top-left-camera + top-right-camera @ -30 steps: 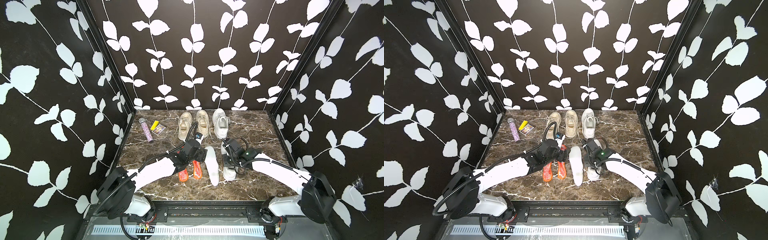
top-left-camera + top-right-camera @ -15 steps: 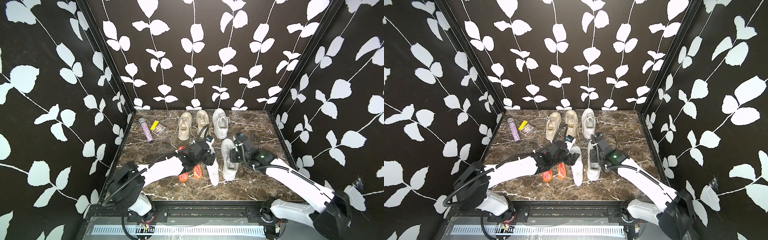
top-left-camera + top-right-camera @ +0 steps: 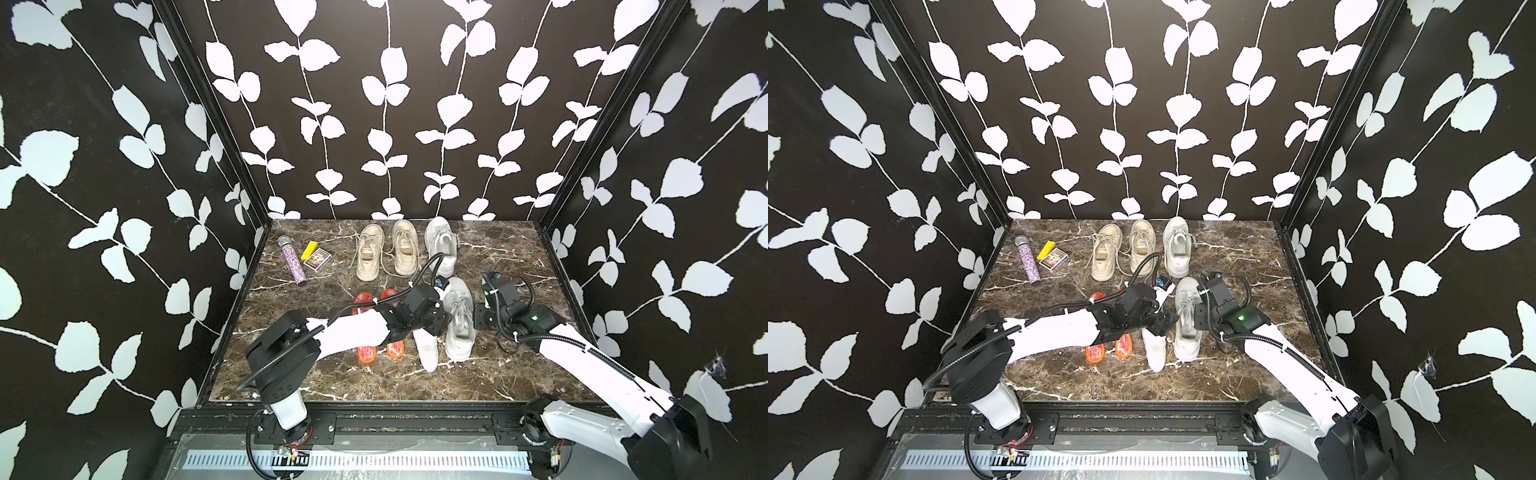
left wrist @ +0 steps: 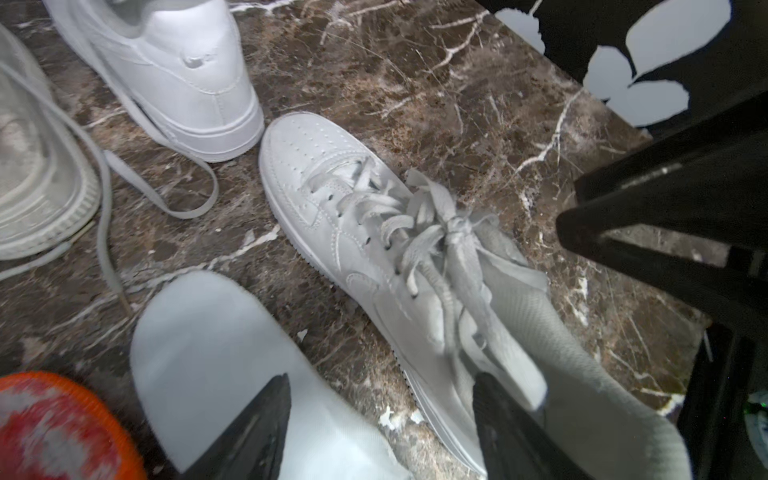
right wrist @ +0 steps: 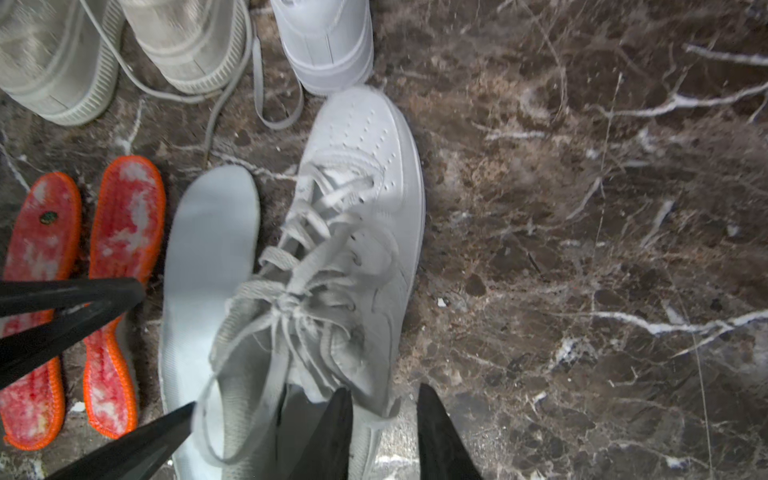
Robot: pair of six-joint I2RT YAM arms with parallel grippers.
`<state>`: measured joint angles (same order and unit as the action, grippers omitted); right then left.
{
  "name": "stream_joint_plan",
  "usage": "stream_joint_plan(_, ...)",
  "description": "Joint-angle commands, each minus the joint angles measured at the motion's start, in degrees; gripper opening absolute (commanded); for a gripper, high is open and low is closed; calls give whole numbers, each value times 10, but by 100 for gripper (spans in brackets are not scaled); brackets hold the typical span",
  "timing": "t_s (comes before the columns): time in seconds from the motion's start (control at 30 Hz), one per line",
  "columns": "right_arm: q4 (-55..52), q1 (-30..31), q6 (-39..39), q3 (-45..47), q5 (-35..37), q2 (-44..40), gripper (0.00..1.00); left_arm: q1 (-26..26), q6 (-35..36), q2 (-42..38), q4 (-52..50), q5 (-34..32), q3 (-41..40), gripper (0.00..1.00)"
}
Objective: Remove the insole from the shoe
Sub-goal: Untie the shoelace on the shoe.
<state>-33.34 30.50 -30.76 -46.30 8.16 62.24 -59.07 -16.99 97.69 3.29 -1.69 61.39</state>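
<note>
- While the white insole [image 3: 428, 351] lies flat on the marble tabletop [image 3: 374, 386], already out of the shoe, its long edge runs just beside the grey-white laced sneaker [image 3: 459, 332], on that shoe's left.
- Left end effector [image 4: 380, 378] hangs low over the two, spread wide and holding nothing: one finger [image 4: 257, 428] is above the insole, the other above the sneaker's padded collar.
- Right end effector [image 5: 384, 390] is at the sneaker's heel end, fingers only narrowly apart and astride the collar's outer wall. Whether they pinch it, I cannot tell.
- Two orange insoles [image 3: 368, 354] lie side by side just left of the white one, partly under the left arm in both top views.
- Further back, a second white sneaker [image 3: 441, 245] stands with its heel just beside the laced sneaker's toe.
- Next to that, two beige canvas shoes [image 3: 368, 259], laces trailing loose.
- Far left corner: a glittery purple tube [image 3: 293, 262], a small printed box [image 3: 318, 259] and a yellow piece [image 3: 308, 249], close together.
</note>
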Motion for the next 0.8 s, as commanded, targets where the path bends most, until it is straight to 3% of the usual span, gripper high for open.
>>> stream_joint_plan(0.0,19,-5,13,14,-57,-8,31,-6,-8,7,7,11,20,67)
stream_joint_plan(0.2,33,-5,8,42,-86,2,34,-6,-8,28,2,6,33,63)
stream_joint_plan(0.5,25,-5,25,31,-35,21,36,-6,-2,57,-30,0,66,52)
stream_joint_plan(0.67,17,-5,33,21,-35,28,25,-6,0,64,-34,-22,68,46)
stream_joint_plan(0.77,21,-5,36,22,-37,17,24,-6,1,67,-39,-27,73,43)
